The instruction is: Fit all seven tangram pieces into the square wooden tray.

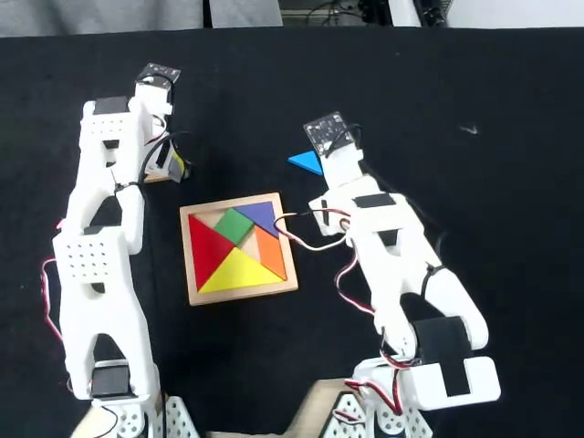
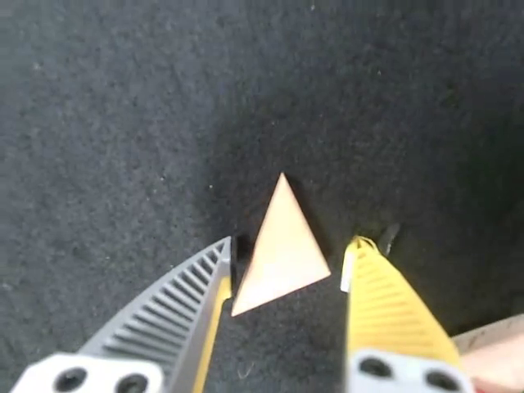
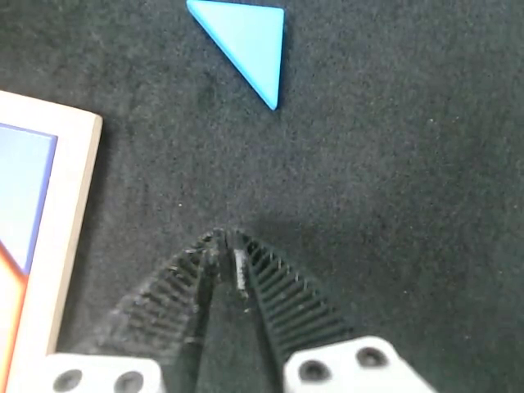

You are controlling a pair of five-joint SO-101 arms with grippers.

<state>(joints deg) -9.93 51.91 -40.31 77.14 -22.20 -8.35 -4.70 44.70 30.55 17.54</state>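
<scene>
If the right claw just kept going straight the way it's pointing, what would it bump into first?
The black table, just below the shut right gripper, which angles downward; the blue triangle lies farther ahead.

- My black cloth [image 1: 511, 228] covers the table, matte and slightly fuzzy.
- A small pale speck [image 1: 469, 130] lies on the cloth, toward its far right part.
- Behind the cloth's far edge I see a grey surface [image 1: 100, 14], with dark cables [image 1: 338, 11] beside it.
- A pale board [image 1: 310, 406] sits at the near edge.
</scene>
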